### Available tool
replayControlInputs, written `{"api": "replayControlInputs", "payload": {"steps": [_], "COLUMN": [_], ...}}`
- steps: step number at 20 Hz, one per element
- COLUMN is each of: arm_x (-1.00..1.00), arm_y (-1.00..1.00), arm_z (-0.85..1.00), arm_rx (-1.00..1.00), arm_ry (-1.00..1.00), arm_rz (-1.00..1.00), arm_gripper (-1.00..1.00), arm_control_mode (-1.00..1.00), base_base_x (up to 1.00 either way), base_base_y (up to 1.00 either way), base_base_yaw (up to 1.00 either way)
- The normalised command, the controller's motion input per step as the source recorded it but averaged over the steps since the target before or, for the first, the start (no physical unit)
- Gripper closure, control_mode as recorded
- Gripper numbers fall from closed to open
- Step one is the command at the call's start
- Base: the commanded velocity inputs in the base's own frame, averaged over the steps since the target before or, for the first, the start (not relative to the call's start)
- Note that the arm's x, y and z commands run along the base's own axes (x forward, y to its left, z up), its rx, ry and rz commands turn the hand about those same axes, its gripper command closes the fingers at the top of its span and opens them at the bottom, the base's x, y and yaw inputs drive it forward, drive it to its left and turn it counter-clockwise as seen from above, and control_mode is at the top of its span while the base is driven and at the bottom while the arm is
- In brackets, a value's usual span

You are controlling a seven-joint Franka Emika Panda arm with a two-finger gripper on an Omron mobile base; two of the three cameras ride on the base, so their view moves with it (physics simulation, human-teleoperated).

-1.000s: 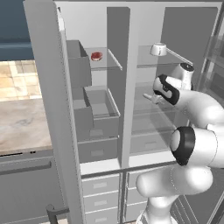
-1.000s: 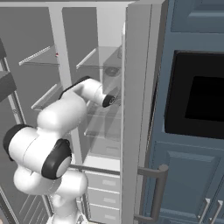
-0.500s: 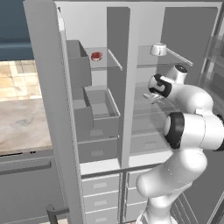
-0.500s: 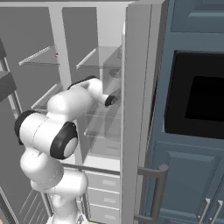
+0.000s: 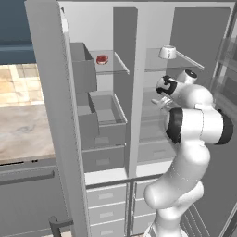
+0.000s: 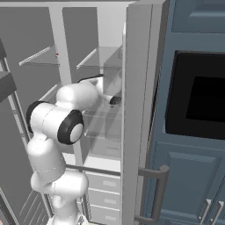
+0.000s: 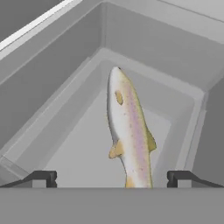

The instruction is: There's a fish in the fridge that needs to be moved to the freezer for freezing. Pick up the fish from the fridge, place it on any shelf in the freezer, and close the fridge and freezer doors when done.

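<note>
1. Inside the fridge (image 5: 157, 92), a slender, glossy fish (image 7: 129, 135) with a pinkish stripe and yellow fins lies on a shelf.
2. Spread wide, the dark fingers (image 7: 41, 178) hold nothing, flanking its tail.
3. Both flat grey doors (image 6: 136, 110) stand open.

Left base view: set behind and left of the arm, facing forward and down into the open fridge (image 5: 152, 139) and freezer (image 5: 99, 129), far enough back to take in shelves, bins and drawers. Right base view: set behind and right of the arm, facing the same open unit past the edge of the fridge door (image 6: 136, 110). Shared by both: the arm reaching in and the glass shelves. Hand view: very near, looking along the fingers (image 7: 43, 178) into a grey compartment, a fish (image 7: 129, 131) lying just beyond and between the tips.
</note>
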Motion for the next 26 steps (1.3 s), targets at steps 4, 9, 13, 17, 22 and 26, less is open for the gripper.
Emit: {"api": "replayControlInputs", "payload": {"steps": [4,9,13,17,22,26], "arm_x": [0.37,0.39,0.42,0.25,-0.34,-0.68], "arm_y": [-0.19,-0.01,0.00,0.00,0.35,0.63], "arm_z": [-0.18,-0.18,-0.21,-0.27,-0.85,-1.00], "arm_rx": [0.00,0.00,0.00,0.00,-0.03,-0.05], "arm_ry": [0.01,0.01,0.00,0.00,-0.07,-0.09], "arm_rz": [0.08,0.04,0.03,0.04,0.05,0.11], "arm_gripper": [-1.00,-1.00,-1.00,-1.00,1.00,1.00], "arm_control_mode": [-1.00,-1.00,-1.00,-1.00,-1.00,-1.00], "base_base_x": [0.00,0.00,0.00,0.00,0.00,0.00], "base_base_y": [0.00,0.00,0.00,0.00,0.00,0.00], "base_base_yaw": [0.00,0.00,0.00,0.00,0.00,0.00]}}
